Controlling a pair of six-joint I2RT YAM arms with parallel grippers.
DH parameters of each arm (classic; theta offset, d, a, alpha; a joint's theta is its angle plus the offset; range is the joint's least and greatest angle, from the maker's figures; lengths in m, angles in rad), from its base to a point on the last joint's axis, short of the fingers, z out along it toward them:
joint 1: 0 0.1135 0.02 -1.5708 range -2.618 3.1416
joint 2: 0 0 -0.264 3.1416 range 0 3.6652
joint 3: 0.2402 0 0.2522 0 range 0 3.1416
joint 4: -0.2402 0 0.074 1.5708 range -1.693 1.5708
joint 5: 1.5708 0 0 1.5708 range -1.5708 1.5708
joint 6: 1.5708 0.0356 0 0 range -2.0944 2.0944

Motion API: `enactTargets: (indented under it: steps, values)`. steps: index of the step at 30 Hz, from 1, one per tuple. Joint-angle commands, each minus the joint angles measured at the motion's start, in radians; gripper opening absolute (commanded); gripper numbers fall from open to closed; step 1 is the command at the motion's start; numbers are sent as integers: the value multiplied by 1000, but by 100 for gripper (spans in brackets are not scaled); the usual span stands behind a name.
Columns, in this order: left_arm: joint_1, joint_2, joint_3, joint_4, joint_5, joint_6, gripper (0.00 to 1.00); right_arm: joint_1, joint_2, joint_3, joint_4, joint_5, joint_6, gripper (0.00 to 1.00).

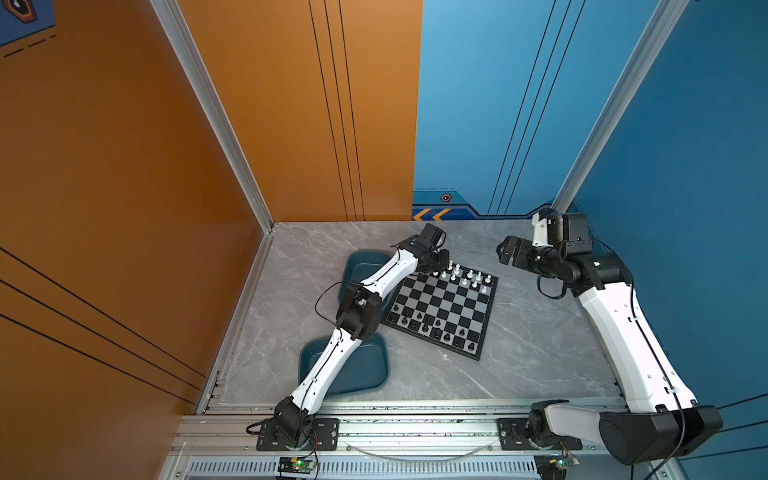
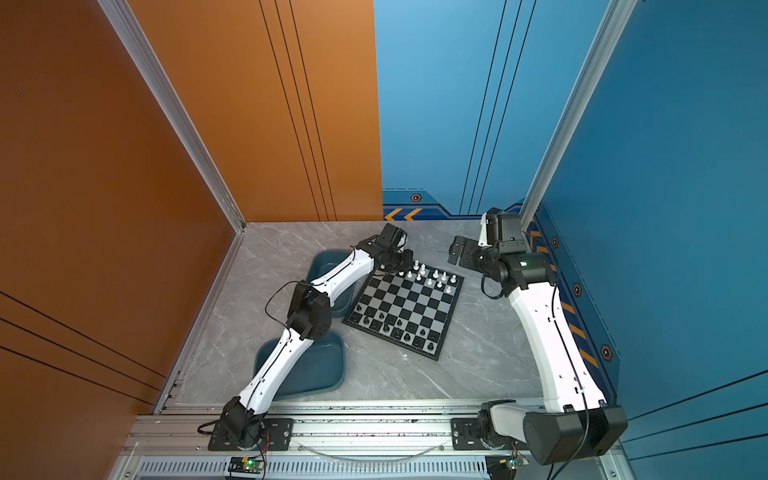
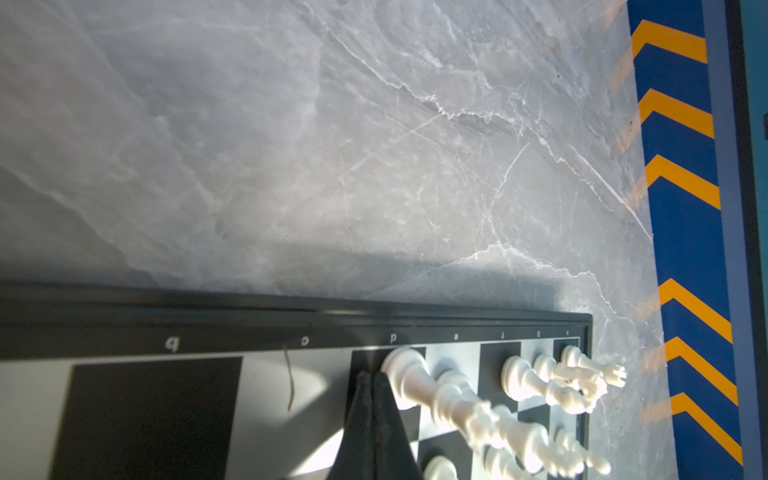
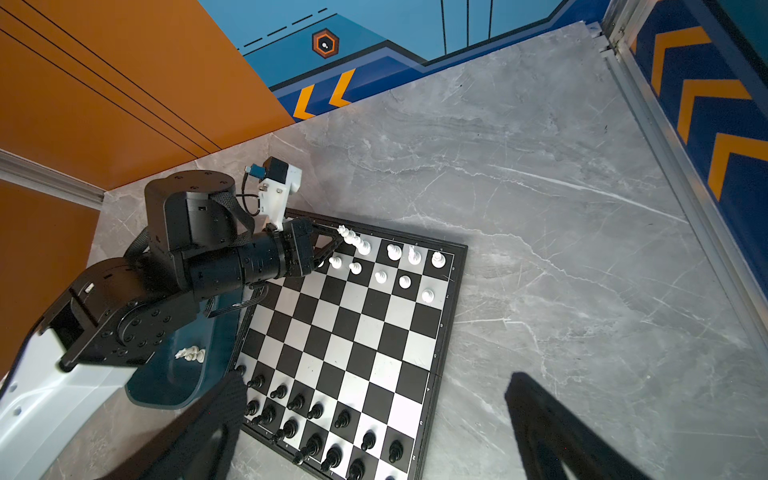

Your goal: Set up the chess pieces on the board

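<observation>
Top views: left end effector (image 1: pixel 444 264) clenched, low over the board's (image 1: pixel 444 307) far left corner. White chess pieces (image 1: pixel 469 279) stand just to its right along the far rows. Black chess pieces (image 1: pixel 436 330) fill the near rows, well apart from it. Right end effector (image 2: pixel 457 251) hangs released above bare counter (image 2: pixel 478 353), off the board's far right corner.

Left wrist: fingers (image 3: pixel 365 415) pressed together, nothing between them. Tall white piece (image 3: pixel 409 374) just beside the tips, near the letter d on the border. Contact: cannot tell.

Right wrist: its own fingers (image 4: pixel 199 428) spread wide, the board beyond them. Teal tray (image 4: pixel 166 386) under the left arm holds a fallen white piece (image 4: pixel 191 354).
</observation>
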Motion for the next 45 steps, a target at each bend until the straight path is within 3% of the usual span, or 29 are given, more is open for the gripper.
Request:
enactTargets:
  steps: [1, 11, 17, 33, 39, 45]
  values:
    - [2, 37, 25, -5, 31, -9, 0, -8, 3, 24, -18, -4, -1, 100]
    - [28, -1, -10, -19, -18, 6, 0, -8, 4, 18, -7, -6, 7, 100]
    - [49, -45, -27, -25, -54, 30, 5, -8, 11, 13, 16, -19, 18, 100]
    - [78, -194, 21, -1, -34, 98, 9, 41, 113, 48, 85, -45, 32, 100]
    - [119, -365, -98, -1, -27, 114, 10, 67, 166, 73, 103, -53, 36, 100]
    - [205, -683, -454, -86, -154, 118, 20, 116, 261, 170, 94, -64, 25, 100]
